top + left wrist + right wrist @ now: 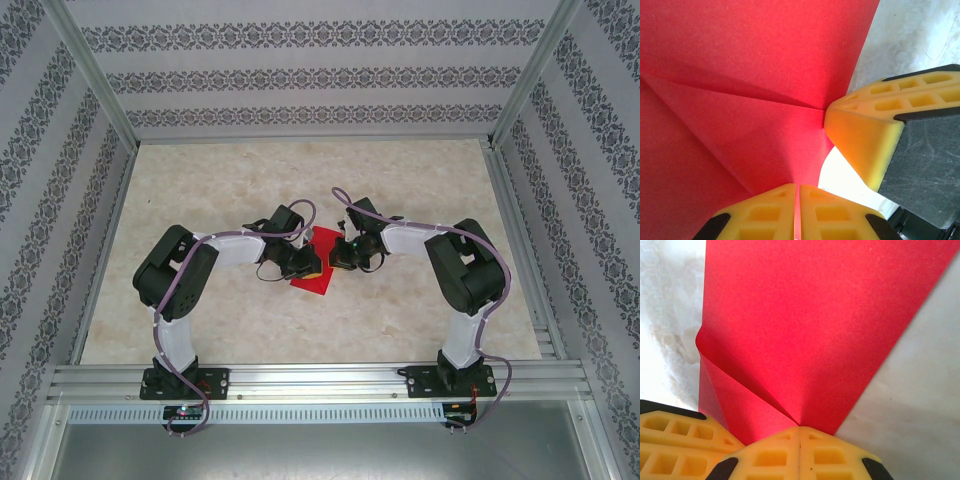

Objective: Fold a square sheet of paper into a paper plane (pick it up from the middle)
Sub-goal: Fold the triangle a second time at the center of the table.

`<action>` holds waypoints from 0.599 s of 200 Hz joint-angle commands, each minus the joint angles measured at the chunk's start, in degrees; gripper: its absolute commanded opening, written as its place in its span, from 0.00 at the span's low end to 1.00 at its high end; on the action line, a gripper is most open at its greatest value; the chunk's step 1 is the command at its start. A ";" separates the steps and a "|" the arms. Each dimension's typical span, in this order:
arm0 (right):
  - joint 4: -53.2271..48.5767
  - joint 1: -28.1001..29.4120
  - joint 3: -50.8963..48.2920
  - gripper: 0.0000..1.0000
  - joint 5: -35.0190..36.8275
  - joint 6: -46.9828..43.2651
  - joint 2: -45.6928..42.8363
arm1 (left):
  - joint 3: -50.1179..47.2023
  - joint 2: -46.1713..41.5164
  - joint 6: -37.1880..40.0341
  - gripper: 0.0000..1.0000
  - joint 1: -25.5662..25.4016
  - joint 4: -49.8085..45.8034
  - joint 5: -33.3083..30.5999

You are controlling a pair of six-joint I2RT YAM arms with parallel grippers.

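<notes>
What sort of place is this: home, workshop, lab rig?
Likely a purpose-built lab recording cell: aluminium frame rails box in a marble-look tabletop, patterned panels stand as walls, and the left arm and right arm are bolted at its near edge, working a red paper sheet.

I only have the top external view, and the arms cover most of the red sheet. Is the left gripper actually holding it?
Observer: No. The left wrist view shows the left gripper slightly open at the square sheet of paper, with red paper running down into the gap between its fingers.
Operator: And the right one?
Observer: The right wrist view shows the right gripper shut on the sheet, with a crease running out from where it pinches.
</notes>
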 commanded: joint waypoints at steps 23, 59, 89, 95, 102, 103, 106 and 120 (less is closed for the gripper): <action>0.40 -0.05 1.46 0.06 0.30 -0.88 1.44 | 0.23 1.37 0.98 0.11 -0.72 -1.49 -1.34; 0.31 0.03 1.83 0.06 0.06 -0.93 1.70 | 0.05 1.56 0.67 0.11 -0.74 -1.78 -1.96; 0.27 0.04 2.08 0.07 -0.02 -1.00 1.53 | -0.33 1.53 0.02 0.11 -0.72 -1.76 -2.72; 0.27 0.02 2.17 0.08 0.06 -1.01 1.44 | -0.34 1.57 -0.07 0.11 -0.74 -1.84 -2.88; 0.23 -0.01 2.19 0.09 0.06 -1.00 1.27 | -0.37 1.57 -0.11 0.11 -0.80 -1.89 -3.01; 0.25 0.01 2.20 0.09 0.15 -0.97 1.22 | -0.41 1.58 -0.14 0.11 -0.80 -1.87 -3.05; 0.17 0.03 2.21 0.09 0.15 -1.02 1.14 | -0.51 1.53 -0.24 0.11 -0.75 -1.96 -3.16; -0.20 0.03 2.27 0.14 0.75 -0.87 0.36 | -0.60 1.62 -0.37 0.11 -0.77 -2.24 -3.60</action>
